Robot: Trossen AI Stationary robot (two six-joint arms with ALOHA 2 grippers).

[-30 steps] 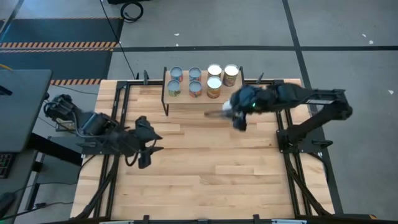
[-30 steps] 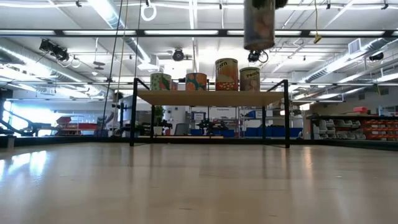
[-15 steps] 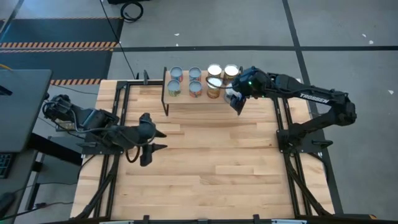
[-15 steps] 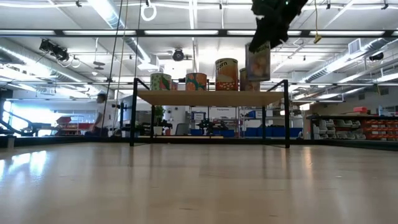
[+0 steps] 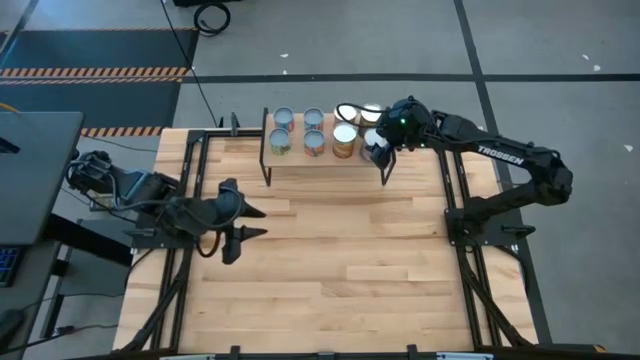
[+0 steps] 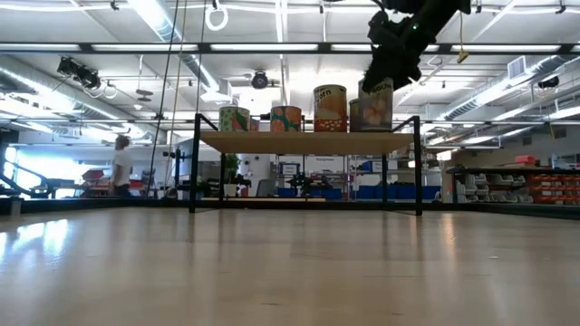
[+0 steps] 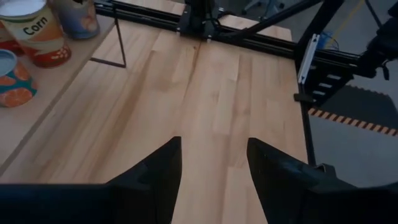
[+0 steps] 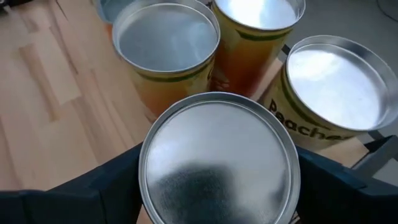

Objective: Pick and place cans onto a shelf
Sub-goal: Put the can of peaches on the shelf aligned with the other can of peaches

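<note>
The shelf point(image 5: 297, 156) stands at the table's far edge, with several cans point(image 5: 314, 143) upright on its wooden top point(image 6: 299, 142). At the shelf's right end my right gripper point(image 5: 383, 143) is shut on one more can point(image 8: 217, 155), next to a "Peaches" can point(image 8: 336, 87) and two yellow-labelled ones point(image 8: 165, 43). My left gripper point(image 5: 240, 222) hangs open over the table's left part, with nothing between its fingers point(image 7: 155, 174). My right gripper pinches the can's upper wall, just below the lid's rim point(image 8: 147, 171), with one finger point(image 8: 115, 183) on each side. The fingers come slanting down from the near right. The can stands upright, its bottom point(image 6: 376, 128) on the shelf's right end.
Black frame rails point(image 5: 455, 200) run along both sides of the table, and the shelf's thin black legs point(image 6: 418, 167) stand on it. The wooden top point(image 5: 340, 250) in front of the shelf is bare. A person point(image 6: 120, 165) walks in the room behind.
My right gripper has carried the can toward the table's far edge and down. The can hung high in front of the shelf before; now it stands on the shelf's right end beside the other cans.
</note>
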